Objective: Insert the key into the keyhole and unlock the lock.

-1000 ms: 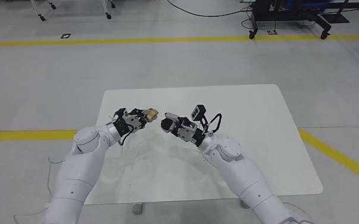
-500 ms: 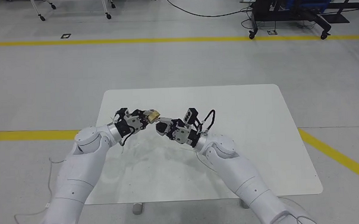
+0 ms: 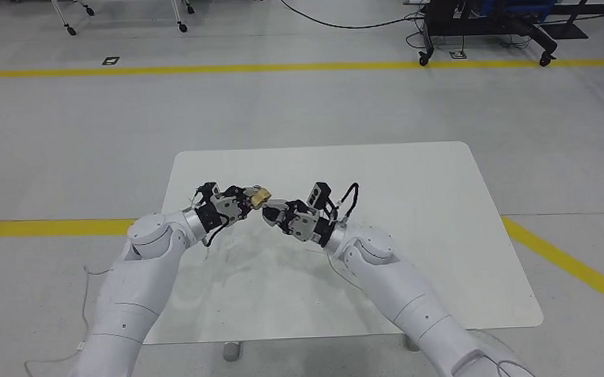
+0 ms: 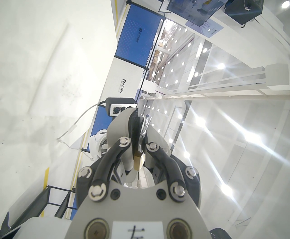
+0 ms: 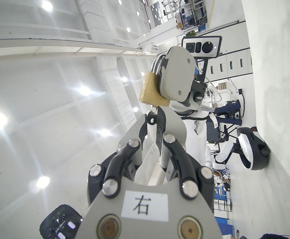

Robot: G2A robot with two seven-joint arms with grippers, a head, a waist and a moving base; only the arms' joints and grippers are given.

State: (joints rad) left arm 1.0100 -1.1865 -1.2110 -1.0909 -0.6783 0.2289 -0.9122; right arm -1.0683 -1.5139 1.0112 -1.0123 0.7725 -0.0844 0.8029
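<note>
While the left gripper [image 3: 238,201] is clenched on a brass padlock [image 3: 258,197], both arms meet above the white table [image 3: 432,184], with the lock held clear of its surface. From the left wrist, the padlock sits edge-on between the two grey fingers. Its silver shackle [image 4: 145,124] lies towards the fingertips and its brass body towards the palm. The right gripper [image 5: 154,118] is just beside the lock's lower end, its fingers closing on a small key [image 5: 154,110]. Only the key's short metal tip shows past the ribbed pads. That tip touches the bottom face of the brass body, in line with it. How far it has entered cannot be told. The two grippers point towards each other, nearly tip to tip.
</note>
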